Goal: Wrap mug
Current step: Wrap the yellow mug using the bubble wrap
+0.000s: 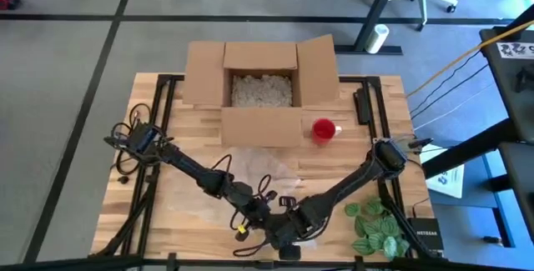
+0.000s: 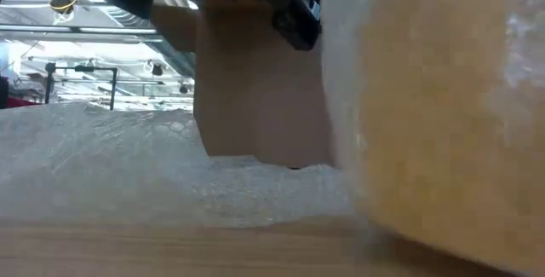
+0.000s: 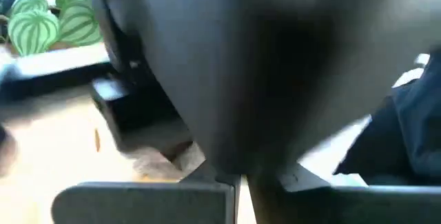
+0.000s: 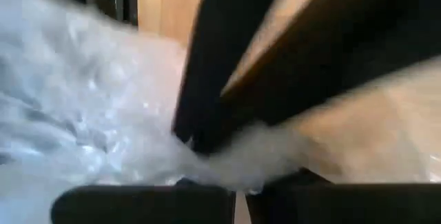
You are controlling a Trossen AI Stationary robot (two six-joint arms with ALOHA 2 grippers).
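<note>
The red mug [image 1: 324, 128] is seen upright on the wooden surface [image 1: 167, 196], just beside the front wall of the open cardboard box [image 1: 261, 83], towards its right corner. The box is filled with pale packing material [image 1: 262, 89].

A sheet of clear bubble wrap [image 1: 254, 167] is spread on the surface in front of the box, well apart from the mug. In the right wrist view the wrap [image 4: 83, 114] is shown bunched against that arm's dark fingers [image 4: 207, 86].

Both arms are brought together at the near edge of the surface. The left tool [image 1: 254, 214] and the right tool [image 1: 284, 233] are placed just beside each other there. Whether either tool is released or clenched cannot be told.

A leafy green plant [image 1: 374, 225] is noted at the near right corner.
</note>
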